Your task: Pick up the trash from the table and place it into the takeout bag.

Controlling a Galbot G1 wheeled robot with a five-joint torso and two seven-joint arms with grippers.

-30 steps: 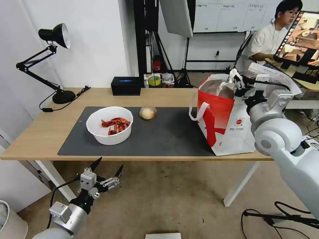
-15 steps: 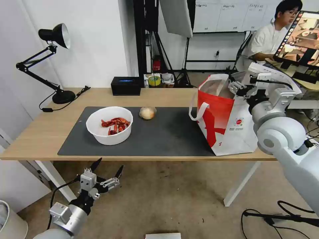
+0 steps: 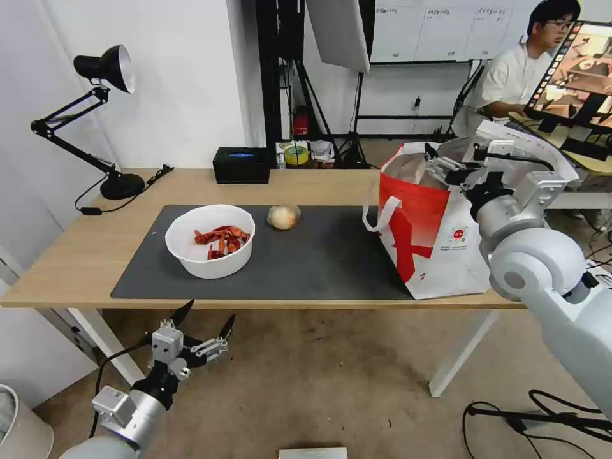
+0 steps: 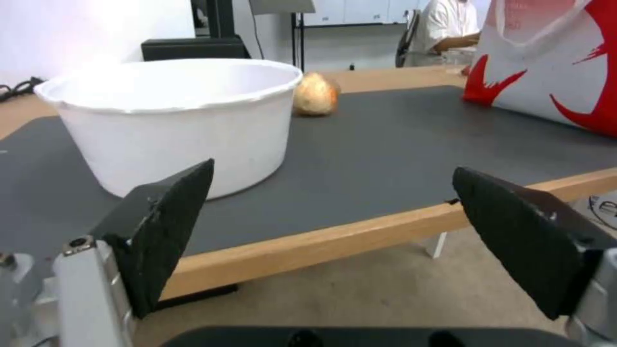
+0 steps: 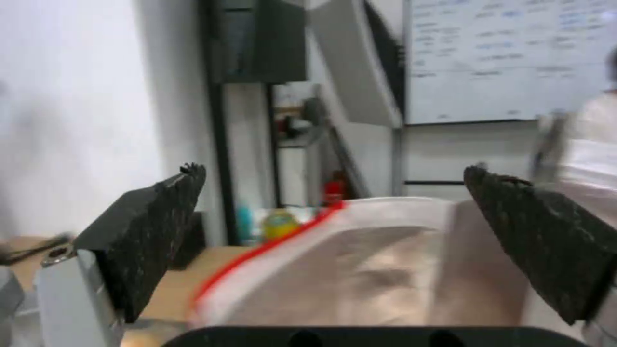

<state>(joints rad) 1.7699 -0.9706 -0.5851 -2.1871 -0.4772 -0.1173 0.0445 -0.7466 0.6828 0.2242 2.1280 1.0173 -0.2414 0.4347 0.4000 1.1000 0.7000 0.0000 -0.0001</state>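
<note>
While the right tool (image 3: 440, 164) hangs spread wide and empty just above the open mouth of the takeout bag (image 3: 433, 236), the rest of the trash sits well off from it, back along the surface (image 3: 76, 255). From the right wrist view the two black fingers (image 5: 154, 231) stand far apart with the bag's pale lining (image 5: 360, 270) directly beneath them.

Taking the bag as the marker: it stands at the right end of the dark grey mat (image 3: 319, 261), its white loop handle (image 3: 376, 213) drooping toward the middle of the mat. The beige ball (image 3: 283, 217) lies on the mat a good way left of the bag, near the mat's far edge. The white round bowl (image 3: 210, 240) sits farther left again, upright, with red shell pieces (image 3: 221, 240) heaped inside.

The left tool (image 3: 201, 335) is released too, fingers splayed, held out from the front edge of the surface and well left of the bag. In its wrist view the bowl (image 4: 173, 125) is the nearest thing across the edge, the ball (image 4: 315, 94) behind it.

A small round logo (image 3: 458, 234) with tiny print under it shows on the bag's white side; the lettering is too small to read. The bag itself is boxy, white with red flame-like streaks on one face.
</note>
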